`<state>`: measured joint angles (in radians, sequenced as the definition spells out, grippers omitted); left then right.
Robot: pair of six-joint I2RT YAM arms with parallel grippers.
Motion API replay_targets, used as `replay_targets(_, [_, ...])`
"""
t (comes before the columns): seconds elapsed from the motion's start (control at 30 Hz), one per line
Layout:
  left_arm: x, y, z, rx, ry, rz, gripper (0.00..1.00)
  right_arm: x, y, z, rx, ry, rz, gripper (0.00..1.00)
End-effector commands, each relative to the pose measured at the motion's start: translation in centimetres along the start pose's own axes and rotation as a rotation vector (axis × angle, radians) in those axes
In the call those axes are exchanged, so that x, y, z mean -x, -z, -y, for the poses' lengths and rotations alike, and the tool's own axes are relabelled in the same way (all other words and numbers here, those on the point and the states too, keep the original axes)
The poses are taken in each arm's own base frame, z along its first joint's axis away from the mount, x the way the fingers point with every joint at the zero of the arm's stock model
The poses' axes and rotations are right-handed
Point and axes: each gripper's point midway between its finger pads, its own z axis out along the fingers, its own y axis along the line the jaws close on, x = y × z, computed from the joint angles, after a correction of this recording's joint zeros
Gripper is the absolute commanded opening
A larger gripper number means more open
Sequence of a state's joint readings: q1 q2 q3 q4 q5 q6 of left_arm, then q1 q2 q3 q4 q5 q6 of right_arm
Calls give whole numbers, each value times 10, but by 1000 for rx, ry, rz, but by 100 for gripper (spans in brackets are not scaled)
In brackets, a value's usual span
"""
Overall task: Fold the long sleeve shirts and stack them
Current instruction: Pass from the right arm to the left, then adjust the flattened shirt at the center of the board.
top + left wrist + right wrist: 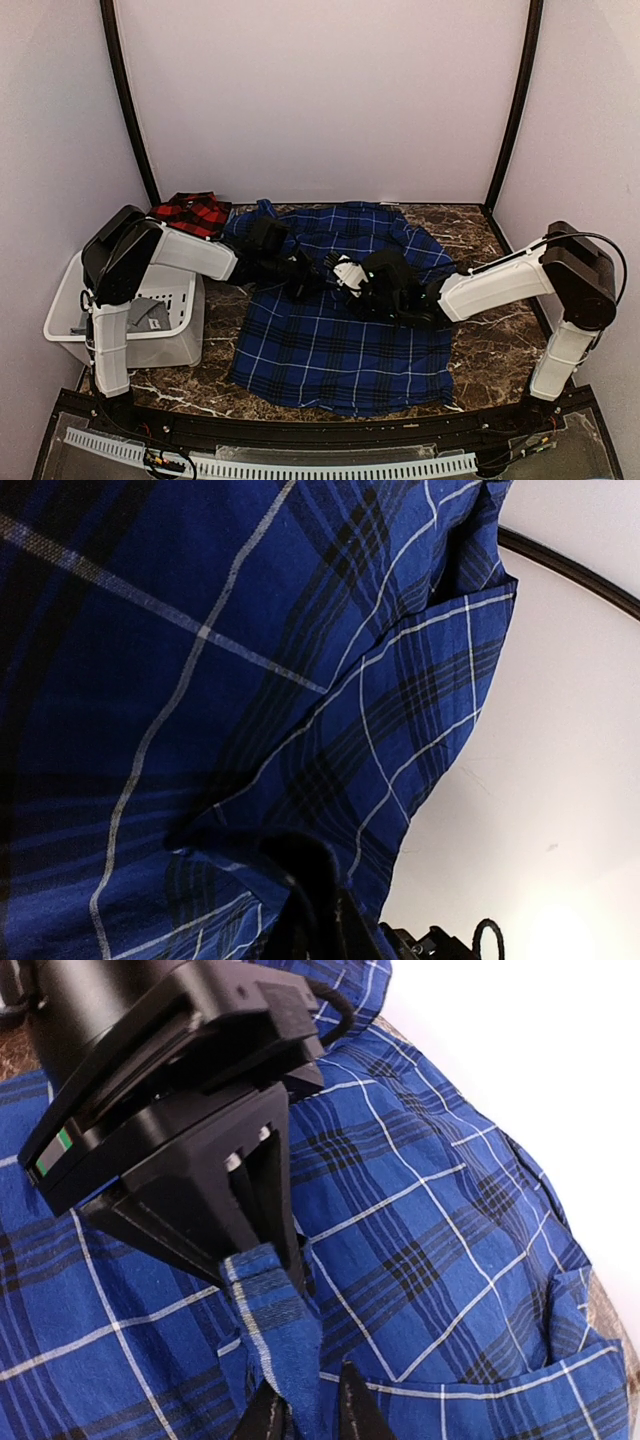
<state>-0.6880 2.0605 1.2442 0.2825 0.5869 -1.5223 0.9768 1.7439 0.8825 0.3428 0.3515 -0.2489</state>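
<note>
Brown marbled table (490,360) lies under the dark blue plaid cloth shirt with thin white lines (340,350), which is spread open. White plastic basket (175,335) sits just left of that shirt. Red-and-black plaid cloth shirt (192,212), bunched up, sits just off its far-left corner. My left gripper (262,1258) and my right gripper (308,1412) meet over its middle, the left closing on a raised strip of its cloth as the right opens to let it go.

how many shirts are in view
2. The blue shirt lies spread mid-table. The red shirt is bunched at the back left, behind the basket. Something grey in the basket is too unclear to count.
</note>
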Motion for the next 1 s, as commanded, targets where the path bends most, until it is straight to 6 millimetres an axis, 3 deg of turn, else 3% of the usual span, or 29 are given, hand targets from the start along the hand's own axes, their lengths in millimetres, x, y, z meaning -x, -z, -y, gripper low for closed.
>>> replay_targets(0.0, [-4,8,24,-41,-54,-5,1,23,2,5,-20,-53,49,22])
replay_targets(0.13, [0,12,48,-68,-145,23,0,30,8,8,2,-122,59,43])
replay_targets(0.37, [17,26,110,-149,-365,113,0,45,35,27,62,-303,88,73])
replay_targets(0.53, [31,42,168,-254,-590,188,0,45,57,63,38,-475,86,79])
replay_targets(0.67, [38,61,212,-335,-769,263,0,33,74,91,-5,-621,65,80])
replay_targets(0.9, [39,92,277,-462,-1057,371,0,-19,96,125,-108,-843,-31,79])
replay_targets(0.97, [41,99,285,-496,-1093,379,0,-38,98,131,-111,-910,-59,79])
